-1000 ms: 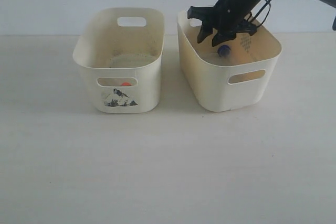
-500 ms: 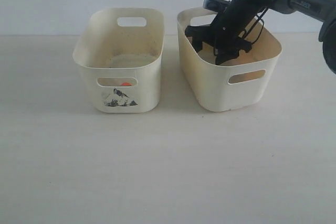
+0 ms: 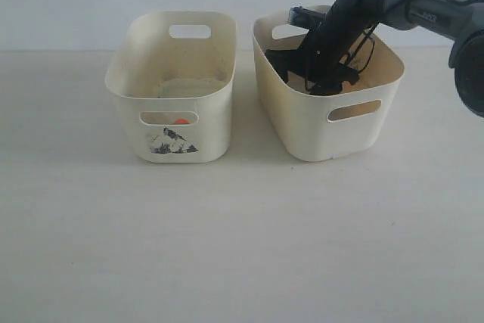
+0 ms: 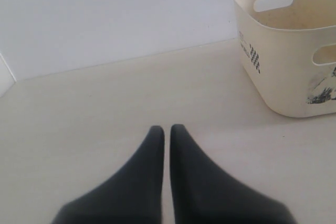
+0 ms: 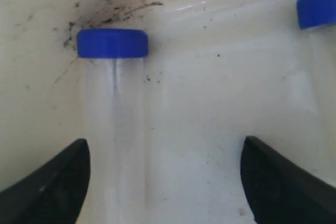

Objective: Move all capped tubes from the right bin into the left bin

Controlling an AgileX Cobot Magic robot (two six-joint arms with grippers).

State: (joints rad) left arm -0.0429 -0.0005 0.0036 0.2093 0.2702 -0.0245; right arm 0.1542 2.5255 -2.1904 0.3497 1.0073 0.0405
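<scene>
The right gripper [image 3: 308, 75] is sunk inside the right bin [image 3: 318, 138], the yellower tub on the right of the surface [image 3: 242, 247]. Its fingers [image 5: 50, 190] stand wide apart with nothing clamped between them. In the right wrist view a blue-capped tube [image 5: 113, 124] lies flat on that bin's floor, its long axis parallel to the fingers' reach. Its blue cap end points away from the wrist toward a smudged, dark-speckled patch of bin wall, and its clear body runs back toward the gripper. It sits off centre in the gap, close beside one finger; whether the two touch cannot be told. A second blue-capped tube [image 5: 320, 51] lies beyond the other finger, outside the gap, roughly parallel to the first with its cap pointing the same way. In the left bin [image 3: 125, 85], the paler tub with the black picture on its front, an orange cap [image 3: 180, 120] shows through the front handle slot; that tube's axis is hidden. The left gripper [image 4: 167, 129] hovers over bare surface, well apart from the left bin, fingers pressed together and holding nothing.
</scene>
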